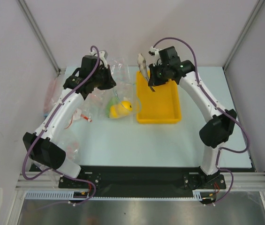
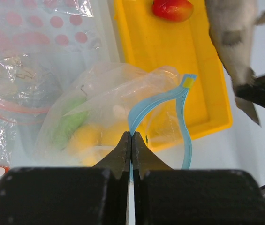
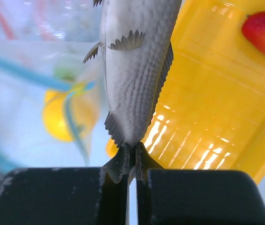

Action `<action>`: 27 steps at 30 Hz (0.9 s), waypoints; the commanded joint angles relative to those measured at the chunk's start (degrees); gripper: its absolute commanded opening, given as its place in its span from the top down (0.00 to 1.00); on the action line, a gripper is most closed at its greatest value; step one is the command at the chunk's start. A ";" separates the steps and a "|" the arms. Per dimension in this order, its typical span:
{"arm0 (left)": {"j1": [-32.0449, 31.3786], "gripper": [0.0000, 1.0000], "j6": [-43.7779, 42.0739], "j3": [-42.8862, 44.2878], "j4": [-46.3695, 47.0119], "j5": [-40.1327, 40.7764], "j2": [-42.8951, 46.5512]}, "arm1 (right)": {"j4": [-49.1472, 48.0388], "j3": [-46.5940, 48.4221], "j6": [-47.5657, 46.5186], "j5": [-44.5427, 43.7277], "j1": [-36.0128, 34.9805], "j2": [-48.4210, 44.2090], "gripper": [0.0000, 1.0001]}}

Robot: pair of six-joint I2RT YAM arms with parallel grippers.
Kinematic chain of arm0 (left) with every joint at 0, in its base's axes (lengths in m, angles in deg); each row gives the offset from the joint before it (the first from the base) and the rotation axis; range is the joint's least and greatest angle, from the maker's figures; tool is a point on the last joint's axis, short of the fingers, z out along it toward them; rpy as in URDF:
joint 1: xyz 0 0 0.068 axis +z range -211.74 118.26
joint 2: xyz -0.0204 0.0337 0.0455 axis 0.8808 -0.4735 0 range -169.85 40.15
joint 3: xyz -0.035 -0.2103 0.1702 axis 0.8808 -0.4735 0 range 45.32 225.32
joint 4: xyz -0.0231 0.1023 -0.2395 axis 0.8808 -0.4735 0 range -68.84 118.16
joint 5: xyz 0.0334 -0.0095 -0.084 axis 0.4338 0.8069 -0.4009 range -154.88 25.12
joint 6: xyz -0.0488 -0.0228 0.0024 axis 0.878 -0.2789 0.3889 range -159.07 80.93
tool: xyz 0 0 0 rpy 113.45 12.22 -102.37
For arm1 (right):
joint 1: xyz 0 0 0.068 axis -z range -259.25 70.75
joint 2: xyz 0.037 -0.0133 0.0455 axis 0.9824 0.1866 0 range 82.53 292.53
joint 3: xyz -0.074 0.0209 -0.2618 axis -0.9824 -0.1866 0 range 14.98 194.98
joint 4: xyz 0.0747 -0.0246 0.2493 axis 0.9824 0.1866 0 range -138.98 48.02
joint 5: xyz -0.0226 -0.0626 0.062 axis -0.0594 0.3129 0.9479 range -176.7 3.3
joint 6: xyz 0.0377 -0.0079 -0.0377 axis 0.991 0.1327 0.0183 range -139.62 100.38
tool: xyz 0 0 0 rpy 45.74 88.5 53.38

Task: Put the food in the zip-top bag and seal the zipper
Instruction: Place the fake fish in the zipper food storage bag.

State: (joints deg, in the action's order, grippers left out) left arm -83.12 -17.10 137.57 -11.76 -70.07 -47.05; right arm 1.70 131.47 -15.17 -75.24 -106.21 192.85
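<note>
**Left pincer** (image 2: 131, 138): the jaws are shut tight, clamped on the zipper (image 2: 162, 97). The mouth of the zip-top bag (image 2: 104, 93) is thereby held open just beyond the tips. Inside the bag, ahead and to the left of the tips, the yellow fruits (image 2: 87, 138) (two, as far as can be told) and the green vegetable (image 2: 69, 126) are seen through the plastic.

**Right pincer** (image 3: 131, 149): the jaws are clamped on the tail of the grey fish (image 3: 134, 70), which is held in the air. The bag mouth is seen left of the tips, the yellow tray (image 3: 207, 93) beneath and to the right. The red fruit (image 3: 263, 30) lies in the tray, ahead-right.

**Progress, as judged:** three pieces are bagged and the fish is lifted but not yet in. The red fruit is not yet fetched and the zipper not yet sealed.

**Surface:** a pale, matte table (image 1: 137, 140). Other clear bags with pink strips (image 2: 15, 98) are heaped left of the left pincer.

**Room:** plain pale walls (image 1: 10, 56) are noted on three sides, and a metal rail (image 1: 141, 180) at the near edge.
</note>
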 commanded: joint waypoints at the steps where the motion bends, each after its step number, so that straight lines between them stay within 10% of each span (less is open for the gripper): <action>1: 0.29 1.00 -0.27 1.18 3.01 -0.87 -0.16 | 5.75 0.33 -0.14 5.32 -1.42 -6.76 1.00; 27: 0.29 1.00 -2.82 -4.08 9.84 -6.57 4.92 | 14.89 -11.37 7.32 24.30 -10.13 -14.35 1.00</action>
State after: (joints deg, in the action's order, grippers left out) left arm -83.08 -18.23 136.28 -7.36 -72.96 -47.75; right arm 15.27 117.61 -10.12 -55.46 -116.54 177.00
